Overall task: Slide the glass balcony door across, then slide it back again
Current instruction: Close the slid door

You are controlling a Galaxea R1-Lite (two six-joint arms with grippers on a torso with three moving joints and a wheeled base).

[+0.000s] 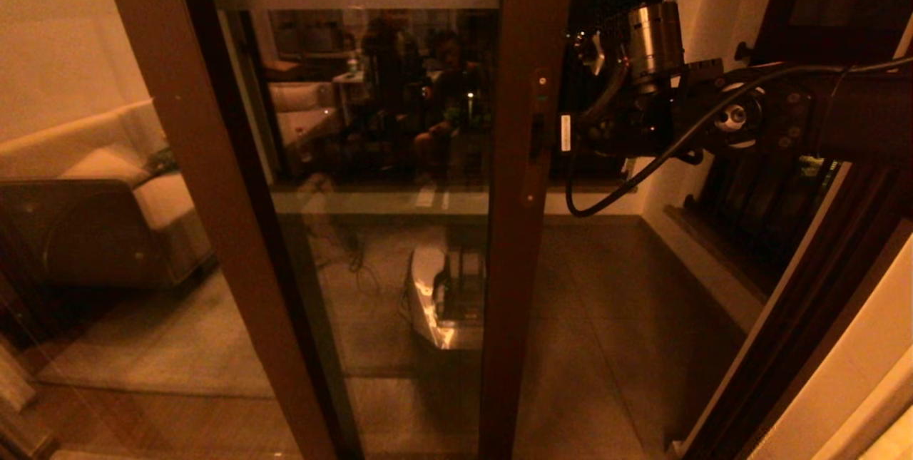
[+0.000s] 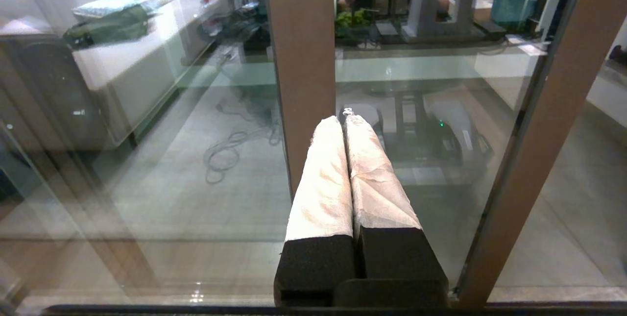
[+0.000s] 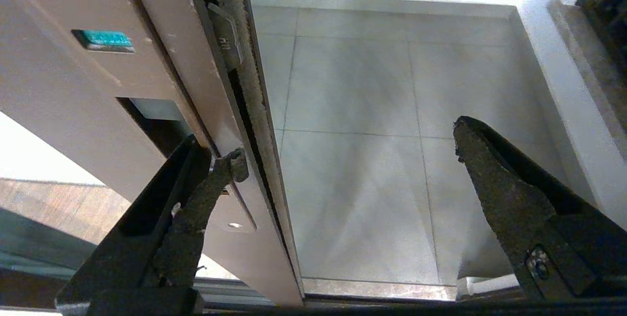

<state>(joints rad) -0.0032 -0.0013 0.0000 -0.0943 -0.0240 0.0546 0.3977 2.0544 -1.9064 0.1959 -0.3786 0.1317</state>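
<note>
The glass balcony door (image 1: 528, 267) stands partly slid across, its brown stile upright at the centre. To the right of the stile is an open gap onto the balcony. My right gripper (image 1: 563, 135) reaches in from the right at the height of the handle slot (image 1: 536, 138). It is open (image 3: 348, 147). One of its fingers (image 3: 196, 183) rests on the stile face at the recessed slot (image 3: 156, 120), while the other hangs free over the gap. My left gripper (image 2: 343, 119) is shut on nothing, its white-wrapped fingers pointing at the glass beside a brown frame bar (image 2: 301, 61).
An unmoving brown-framed pane (image 1: 207, 196) leans across the left, with a sofa (image 1: 107, 182) showing in its glass. The tiled balcony floor (image 3: 352, 85) lies beyond the gap. A white wall (image 1: 702, 18) and a dark barred window (image 1: 756, 203) close in the right side.
</note>
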